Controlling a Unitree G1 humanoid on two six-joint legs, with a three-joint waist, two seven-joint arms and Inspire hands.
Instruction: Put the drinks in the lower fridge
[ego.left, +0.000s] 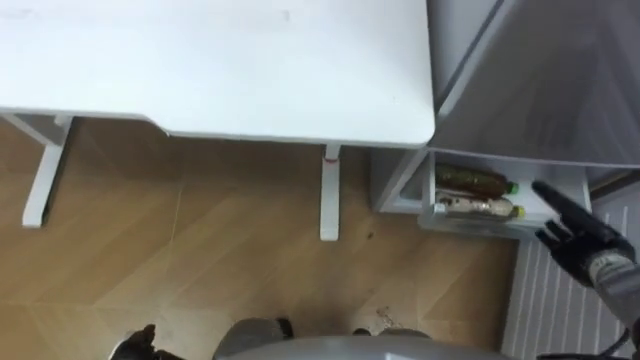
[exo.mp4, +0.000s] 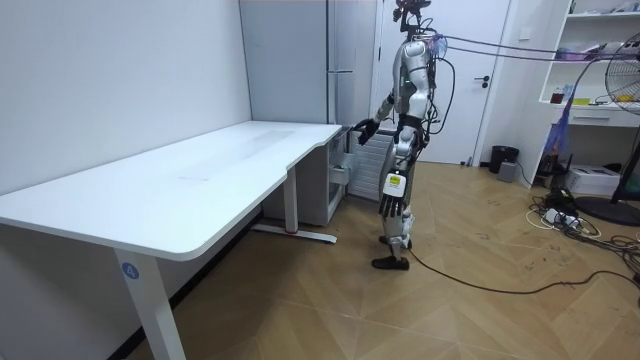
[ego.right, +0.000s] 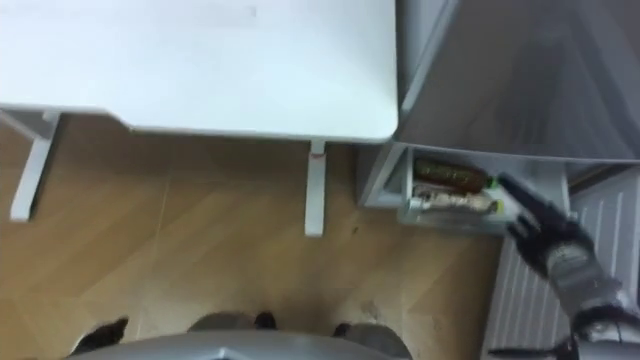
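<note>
The long white laminate desk (ego.left: 220, 70) occupied the upper left of the eye views. The tall grey metal fridge (ego.left: 540, 80) stood against its far right end. In the room view the robot stood on the wooden floor at that end of the desk, facing the fridge.

The white plastic lower fridge compartment (ego.left: 470, 226) stood open beneath the grey body. Two drinks lay on their sides inside it, one behind the other and close together:
- the dark brown plastic bottle with a green cap (ego.left: 470, 180), farther in;
- the pale labelled plastic bottle with a yellow cap (ego.left: 475, 207), nearer the front edge.

The black right hand (ego.left: 575, 240) reached towards the compartment with straight, spread fingers and held nothing. Its fingertips lay just beside the capped ends; contact could not be confirmed at this angle. The left hand (exo.mp4: 392, 212) hung at the robot's side, and the set of its fingers could not be told.

Assessment: both visible drinks were already stowed, so placement appeared complete. The likely remaining steps were withdrawing the right hand and shutting the compartment.
</note>
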